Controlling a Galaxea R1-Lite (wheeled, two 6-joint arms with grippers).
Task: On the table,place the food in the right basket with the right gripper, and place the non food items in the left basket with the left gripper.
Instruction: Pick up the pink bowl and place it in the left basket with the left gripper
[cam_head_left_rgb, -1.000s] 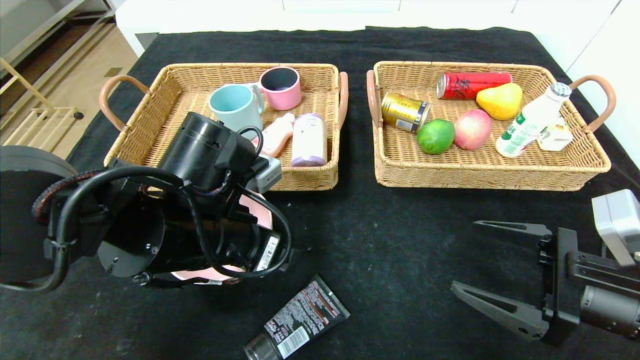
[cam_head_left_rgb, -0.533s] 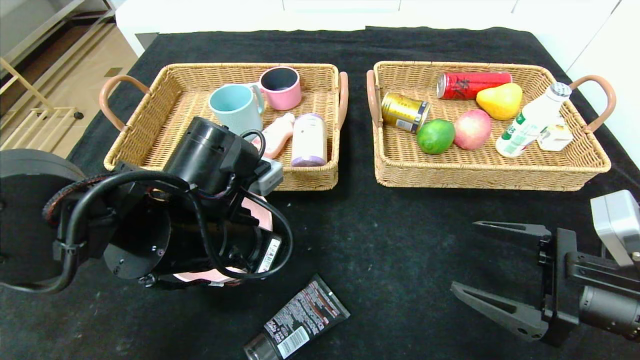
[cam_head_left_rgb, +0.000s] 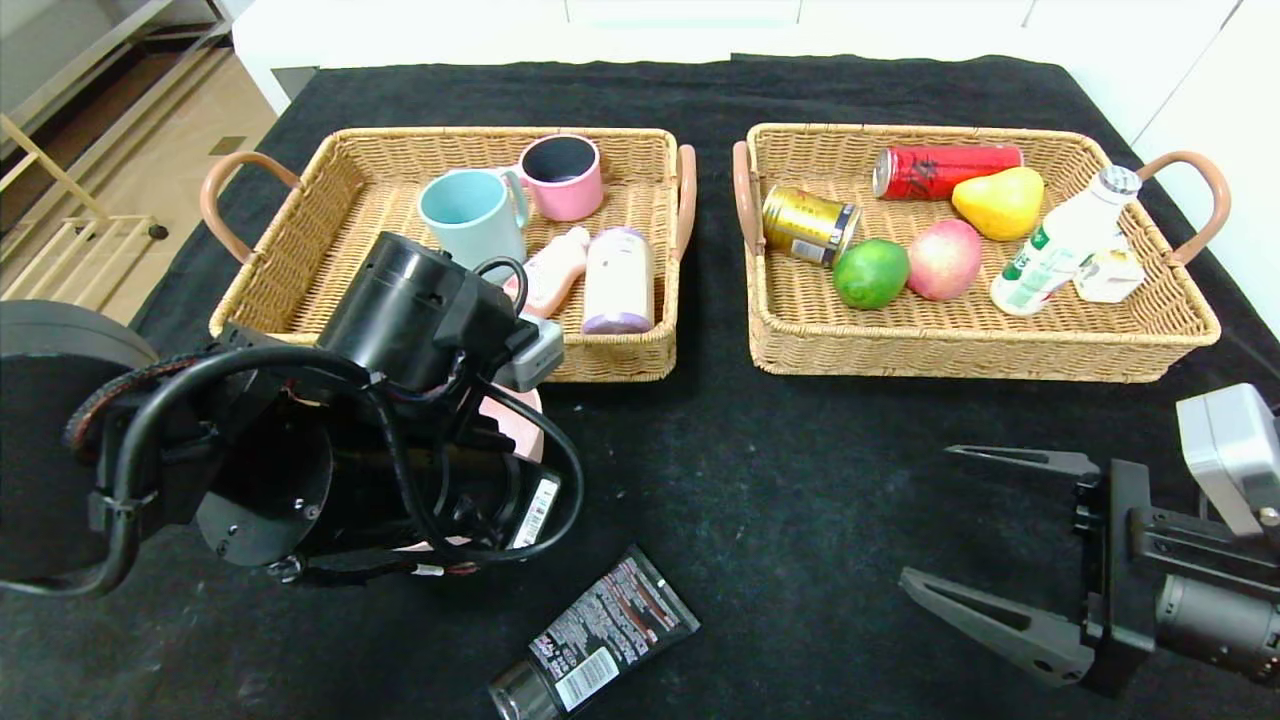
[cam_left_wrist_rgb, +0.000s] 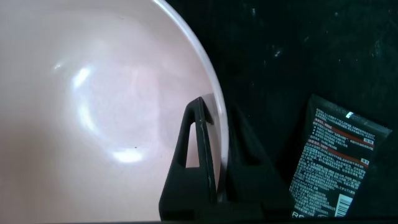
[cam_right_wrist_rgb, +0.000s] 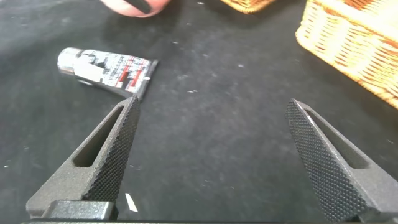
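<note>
My left gripper (cam_left_wrist_rgb: 214, 109) is shut on the rim of the large pink bowl (cam_left_wrist_rgb: 93, 93), with one finger inside the bowl and one outside. In the head view my left arm hides most of the bowl (cam_head_left_rgb: 522, 418), which is in front of the left basket (cam_head_left_rgb: 300, 250). The black tube (cam_head_left_rgb: 595, 640) lies on the table (cam_head_left_rgb: 760, 480) near the front edge, beside the bowl; it also shows in the left wrist view (cam_left_wrist_rgb: 333, 162). My right gripper (cam_head_left_rgb: 925, 515) is open and empty at the front right. The lime (cam_head_left_rgb: 871, 272), peach (cam_head_left_rgb: 944, 259) and white bottle (cam_head_left_rgb: 1060, 245) lie in the right basket (cam_head_left_rgb: 980, 340). The pale pink bottle (cam_head_left_rgb: 548, 270) lies in the left basket.
The left basket also holds a blue mug (cam_head_left_rgb: 470, 212), a pink cup (cam_head_left_rgb: 562, 175) and a lavender-capped bottle (cam_head_left_rgb: 617, 280). The right basket also holds a gold can (cam_head_left_rgb: 808, 224), a red can (cam_head_left_rgb: 945, 168), a yellow pear (cam_head_left_rgb: 1000, 202) and a small carton (cam_head_left_rgb: 1108, 273).
My left arm has shifted slightly over the bowl, and less of the bowl's near rim shows beneath it. The right arm has barely moved.
</note>
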